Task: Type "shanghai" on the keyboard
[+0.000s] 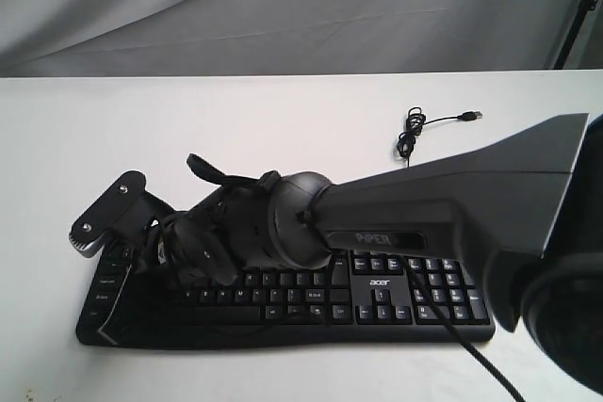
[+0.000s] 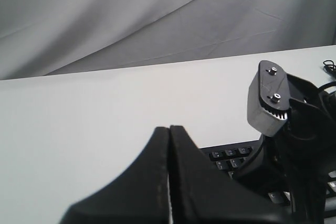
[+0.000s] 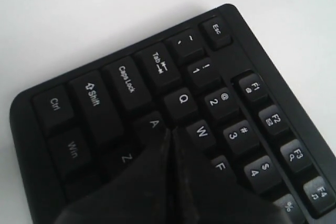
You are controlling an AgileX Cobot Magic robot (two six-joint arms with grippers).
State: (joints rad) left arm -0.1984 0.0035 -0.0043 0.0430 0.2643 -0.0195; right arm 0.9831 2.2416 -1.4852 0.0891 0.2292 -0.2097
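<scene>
Right pincer (image 3: pixel 170 134) closed, tip at keyboard (image 3: pixel 122 83) keys

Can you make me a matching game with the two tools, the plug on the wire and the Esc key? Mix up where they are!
1. right tool
2. left tool
3. USB plug
4. Esc key

A. at the keyboard corner
B. lying loose on the white table
C. shut, tip near the Q key
D. shut, tip seen against the white table

Pairs: 1-C, 2-D, 3-B, 4-A

"PIPER" on the right arm (image 1: pixel 443 204); "acer", Esc, Tab, Caps Lock, Shift, Ctrl on the keyboard (image 1: pixel 377 298)
</scene>
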